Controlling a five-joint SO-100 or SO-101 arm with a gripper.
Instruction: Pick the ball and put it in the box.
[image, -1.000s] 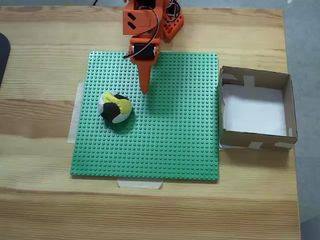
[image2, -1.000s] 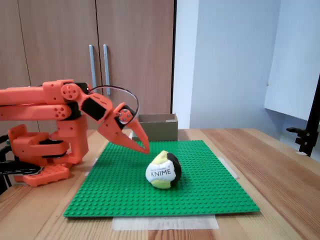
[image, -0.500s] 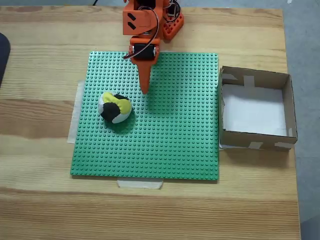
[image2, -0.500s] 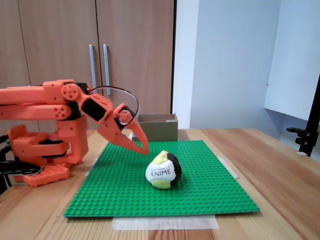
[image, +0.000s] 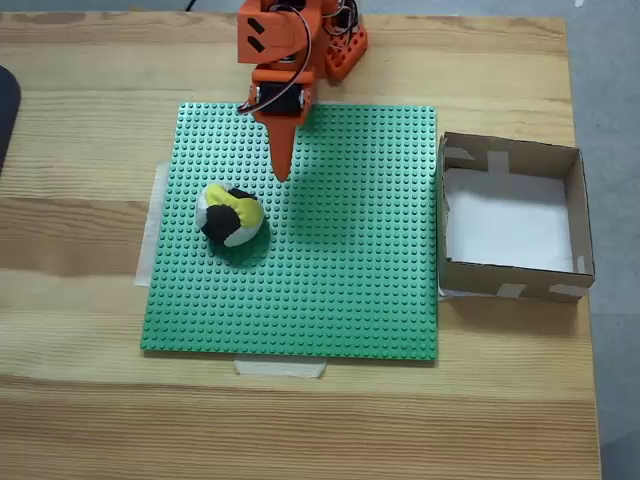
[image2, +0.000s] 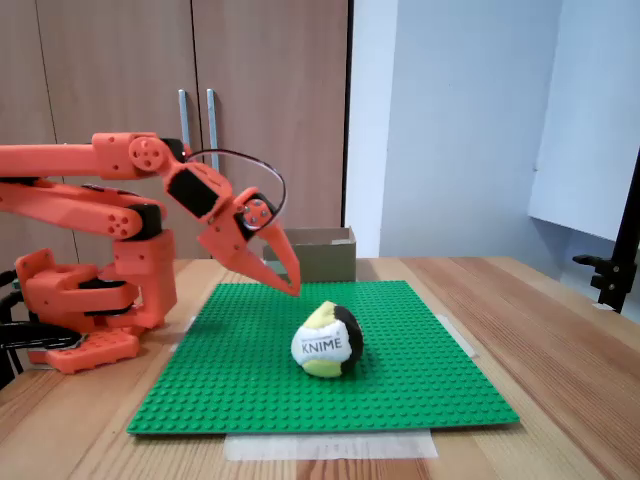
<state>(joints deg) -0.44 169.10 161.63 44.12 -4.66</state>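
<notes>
The ball (image: 230, 214) (image2: 326, 341), patched white, black and yellow with dark lettering, rests on the green studded baseplate (image: 340, 270) (image2: 400, 370), left of its middle in the top-down fixed view. My orange gripper (image: 282, 176) (image2: 293, 288) hangs shut with nothing in it, its tip above the plate, behind the ball and a little to its right, not touching it. The cardboard box (image: 577, 215) (image2: 312, 254) with a white bottom stands off the plate's right edge, seen from above.
The arm's orange base (image: 338, 45) (image2: 90, 300) sits at the table's far edge behind the plate. Pale tape (image: 280, 367) holds the plate to the wooden table. A dark object (image: 6, 110) pokes in at the left edge. Cupboard doors (image2: 180, 120) stand behind.
The arm has lifted and swung slightly: the gripper tip moved a little up and toward the ball's side of the plate. Ball and box have not moved.
</notes>
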